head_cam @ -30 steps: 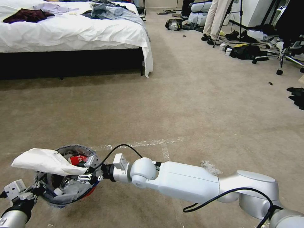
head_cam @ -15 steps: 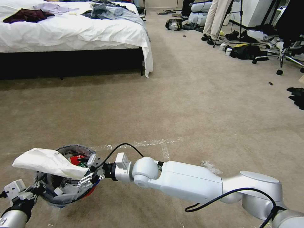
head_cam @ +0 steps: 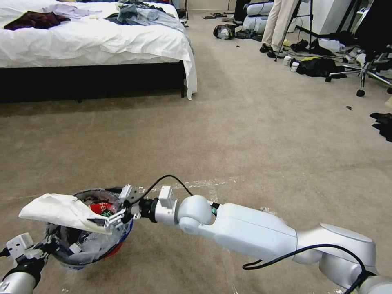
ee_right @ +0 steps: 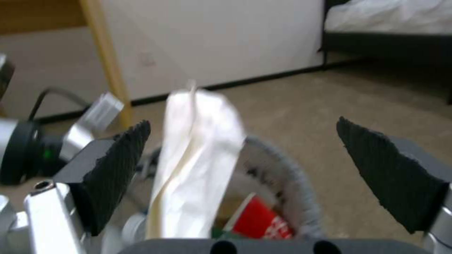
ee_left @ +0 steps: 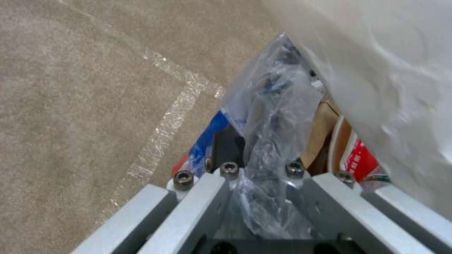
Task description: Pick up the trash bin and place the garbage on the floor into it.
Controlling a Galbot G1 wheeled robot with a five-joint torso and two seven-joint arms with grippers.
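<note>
The trash bin (head_cam: 87,241) sits at about 7 o'clock in the head view, low and near the robot, a small round red tub lined with a clear bluish bag that puffs over the rim. The left gripper (head_cam: 47,248) is at the bin's near-left rim; in the left wrist view its fingers (ee_left: 207,197) are closed together on the crumpled bag (ee_left: 275,116) and the rim, so the bin is held by that edge. Whether the bin stands on the floor (head_cam: 253,134) or hangs just above it, I cannot tell.

The right arm reaches across from 4 o'clock toward 8 o'clock, and the right gripper (head_cam: 118,208) sits at the bin's far-right rim. Its jaws stand wide apart in the right wrist view, the two dark ribbed pads (ee_right: 120,162) well separated with nothing clamped between them.

A flat white slipper (head_cam: 61,210) lies tilted across the top of the bin, one end inside near the right gripper and the other sticking out past the rim toward 9 o'clock. Under it inside the bin is a red paper cup (head_cam: 101,207) with white lettering.

A strip of shiny tape (head_cam: 192,184) crosses the carpet just beyond the bin. A bed (head_cam: 94,45) with white sheets fills the 11 o'clock corner.
</note>
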